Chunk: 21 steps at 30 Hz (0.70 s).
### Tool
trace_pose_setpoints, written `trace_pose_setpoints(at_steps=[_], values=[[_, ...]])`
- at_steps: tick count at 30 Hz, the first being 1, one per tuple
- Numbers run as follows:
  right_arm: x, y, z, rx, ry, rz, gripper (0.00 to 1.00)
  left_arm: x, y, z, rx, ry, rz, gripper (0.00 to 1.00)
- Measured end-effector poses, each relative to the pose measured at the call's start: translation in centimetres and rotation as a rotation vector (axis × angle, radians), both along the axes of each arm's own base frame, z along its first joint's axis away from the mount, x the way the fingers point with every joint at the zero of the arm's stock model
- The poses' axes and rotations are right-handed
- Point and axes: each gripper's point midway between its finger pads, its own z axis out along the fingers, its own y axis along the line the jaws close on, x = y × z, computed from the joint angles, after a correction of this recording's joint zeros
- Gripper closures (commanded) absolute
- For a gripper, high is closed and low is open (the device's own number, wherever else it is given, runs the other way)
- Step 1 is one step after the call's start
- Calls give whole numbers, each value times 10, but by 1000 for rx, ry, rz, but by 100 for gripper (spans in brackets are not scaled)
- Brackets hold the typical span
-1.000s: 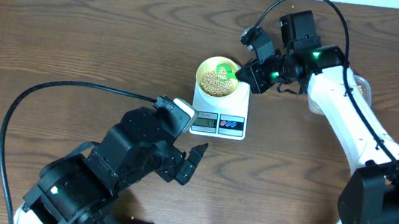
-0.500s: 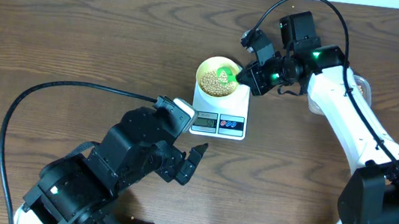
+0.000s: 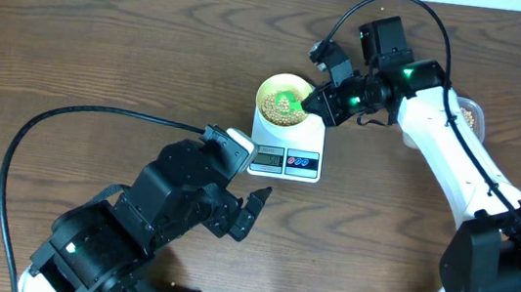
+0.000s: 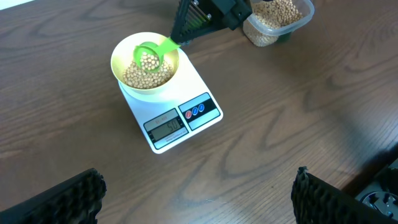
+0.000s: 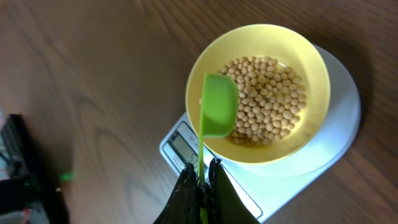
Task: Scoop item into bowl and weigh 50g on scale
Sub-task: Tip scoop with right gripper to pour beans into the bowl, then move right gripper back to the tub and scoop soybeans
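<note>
1. Left pincer [image 3: 251, 214]: jaws wide apart, nothing in them. It hangs over bare counter [image 3: 104, 50] on the front side of the scale [image 3: 311, 132], well apart from the bowl, so no part in the pour.
2. Scale sits flat with its display [image 4: 166, 129] facing the left arm. Digits read about 50.
3. Bowl [image 5: 314, 68] sits on the scale platform, roughly centred, upright. Beans [image 5: 267, 99] cover its bottom in a shallow heap.
4. Scoop [image 5: 217, 112]: cup is inside the bowl's rim outline and above the heap. Left wrist view shows a load of beans in it. Can't tell if the cup touches the heap.
5. Right pincer [image 5: 201, 177]: clamped tight on the tail end of the scoop handle.
6. Key relation: the handle's long axis runs straight out from the pincer tips to the cup, so the bowl lies dead ahead along that axis. Overhead, the pincer is just beside the bowl, on the side toward the right arm's base.
7. Judgement: next move is a roll about the handle axis to tip beans out, or a lift back if the weight is already met. No reach needed, wrist only. Right arm is the near one by far.
8. Risk: a fast roll could overshoot the target or bounce beans over the rim.
9. Tub [image 4: 305, 12] w/ spare beans is off to the right, about level with the bowl, past the right pincer, near but clear of the scale.
</note>
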Motion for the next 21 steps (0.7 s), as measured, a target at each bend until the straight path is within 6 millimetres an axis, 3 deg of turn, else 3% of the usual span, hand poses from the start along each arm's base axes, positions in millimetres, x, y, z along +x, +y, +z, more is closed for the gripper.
trace_pose_setpoints(at_steps=[5,12,21], values=[[7,-7,11,97,47,-47,99,0,0,0,0,0,0,2],[36,-40,29,259,96,-183,99,0,0,0,0,0,0,2],[39,-74,39,463,225,-256,99,0,0,0,0,0,0,2]])
